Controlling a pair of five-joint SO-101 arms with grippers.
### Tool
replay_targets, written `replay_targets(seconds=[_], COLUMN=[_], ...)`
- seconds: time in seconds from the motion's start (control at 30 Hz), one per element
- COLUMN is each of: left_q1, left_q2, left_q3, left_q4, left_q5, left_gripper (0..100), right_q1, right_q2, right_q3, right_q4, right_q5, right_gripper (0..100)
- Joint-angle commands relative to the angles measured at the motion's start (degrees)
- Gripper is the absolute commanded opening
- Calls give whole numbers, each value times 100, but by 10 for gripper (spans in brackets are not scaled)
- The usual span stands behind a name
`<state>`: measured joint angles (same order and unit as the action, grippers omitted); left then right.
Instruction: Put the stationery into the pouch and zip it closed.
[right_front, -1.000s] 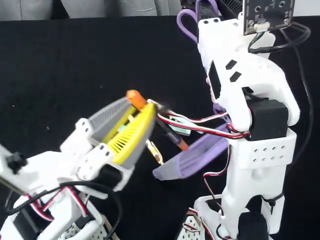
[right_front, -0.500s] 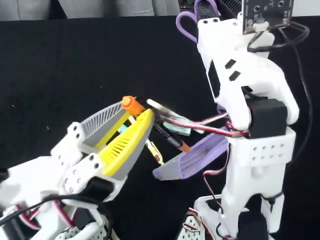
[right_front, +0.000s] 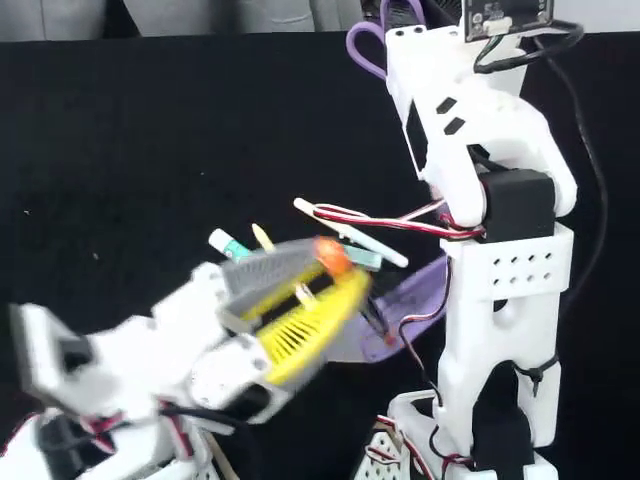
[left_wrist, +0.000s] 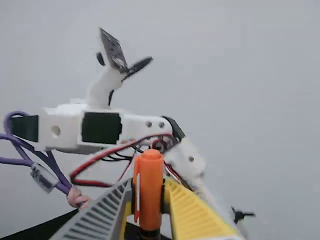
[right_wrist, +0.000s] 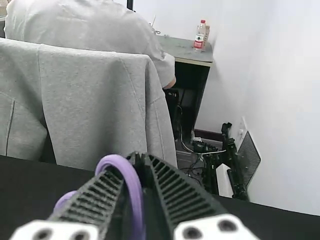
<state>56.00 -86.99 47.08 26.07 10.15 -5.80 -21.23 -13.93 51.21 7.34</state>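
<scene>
Left claw (right_front: 340, 266) is clamped tight on an orange-capped pen (left_wrist: 148, 187), right beside the purple pouch (right_front: 425, 288) on the table (right_front: 150, 130) by the right arm's base. Right claw (right_wrist: 142, 160) is pinched onto a purple loop (right_wrist: 131, 190).

my right arm (right_front: 500, 150) is blocky white plastic with black motors (right_front: 520, 205) set in, two slanted black marks (right_front: 447, 110) on the upper shell and a row of small holes (right_front: 510, 262) lower down. thin red, white and black wires (right_front: 400, 222) loop out of it, and a black cable (right_front: 565, 40) leaves the circuit board (right_front: 505, 12) on top. the right gripper (right_wrist: 141, 157) is black and ribbed. my left arm (right_front: 150, 360) is white too; the left gripper (right_front: 345, 262) has a grey ribbed finger (right_front: 270, 265) and a yellow finger (right_front: 310, 335).
</scene>
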Motion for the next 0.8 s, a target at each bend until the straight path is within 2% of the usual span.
replay_targets(seconds=[0.0,0.1,0.27,0.37,0.5,0.67,0.77], left_q1=[303,277,-312,-620,-673,-681,-681], left_q2=[9,0,44,9,62,44,70], left_q3=[365,400,532,796,532,-92,-611], left_q4=[18,18,26,62,1064,1864,2708], left_q5=[-756,-818,-835,-1327,-2154,-2189,-2215], left_gripper=[28,28,29,30,30,30,30], right_q1=[-53,-53,-44,123,281,343,343], right_q2=[-101,-171,-215,-198,-207,-207,-207], right_q3=[-92,-92,-92,-92,-92,-92,-92], right_q4=[-132,-114,-105,-132,-193,-211,-193], right_q5=[-9,-9,-9,-9,-9,-9,-9], right_gripper=[11,11,11,11,11,11,11])
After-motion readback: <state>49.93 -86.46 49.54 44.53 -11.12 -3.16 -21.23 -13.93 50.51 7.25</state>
